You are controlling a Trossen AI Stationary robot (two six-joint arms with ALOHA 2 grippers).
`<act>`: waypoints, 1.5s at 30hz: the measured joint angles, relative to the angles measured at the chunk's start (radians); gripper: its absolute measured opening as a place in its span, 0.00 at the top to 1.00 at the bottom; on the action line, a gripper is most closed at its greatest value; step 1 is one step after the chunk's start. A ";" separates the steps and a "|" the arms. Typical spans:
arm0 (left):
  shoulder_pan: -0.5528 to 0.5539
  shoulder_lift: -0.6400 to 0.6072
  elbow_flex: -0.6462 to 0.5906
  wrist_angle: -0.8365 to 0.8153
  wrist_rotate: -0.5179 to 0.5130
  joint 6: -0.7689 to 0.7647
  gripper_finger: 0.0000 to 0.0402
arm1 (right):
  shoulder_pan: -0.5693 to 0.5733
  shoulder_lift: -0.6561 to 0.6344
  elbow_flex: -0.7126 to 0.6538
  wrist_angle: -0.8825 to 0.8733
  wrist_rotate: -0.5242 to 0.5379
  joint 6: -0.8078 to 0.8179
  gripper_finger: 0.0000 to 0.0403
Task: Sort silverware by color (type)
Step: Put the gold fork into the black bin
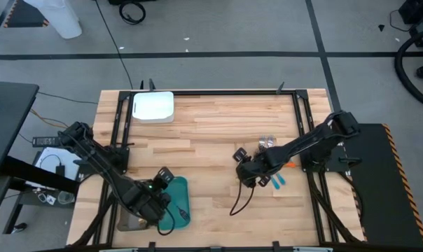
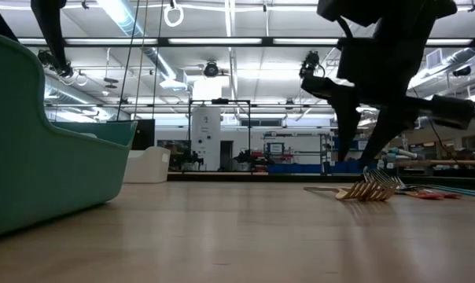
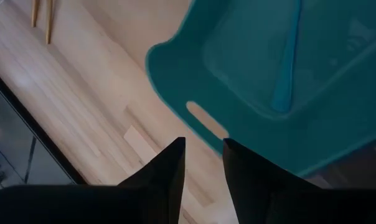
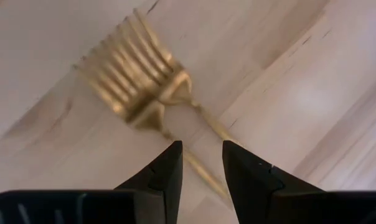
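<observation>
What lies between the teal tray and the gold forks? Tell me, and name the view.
Only bare wooden table between the teal tray and the gold forks, as the low view shows; the high view agrees.

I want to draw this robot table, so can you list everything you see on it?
gold forks: two, gold, stacked on the wood by the right gripper
silver silverware: a few pieces, silver, right side
teal silverware: a couple, teal-blue, right side
orange piece: one, orange, beside the right arm
teal tray: one, teal, front left, holding a teal utensil
white tray: one, white, back left
table: one, light wood
left gripper: dark, at the teal tray's rim
right gripper: dark, above the gold forks
</observation>
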 joint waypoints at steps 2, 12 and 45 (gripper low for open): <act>-0.001 0.000 0.000 0.014 0.001 0.000 0.71 | -0.001 0.013 0.001 0.019 0.018 -0.018 0.69; -0.007 0.000 0.000 0.034 0.005 0.000 0.71 | -0.036 0.049 0.001 0.072 0.030 -0.190 0.69; -0.010 0.000 0.003 0.052 0.008 -0.037 0.71 | -0.103 0.058 -0.112 0.297 -0.135 -0.584 0.77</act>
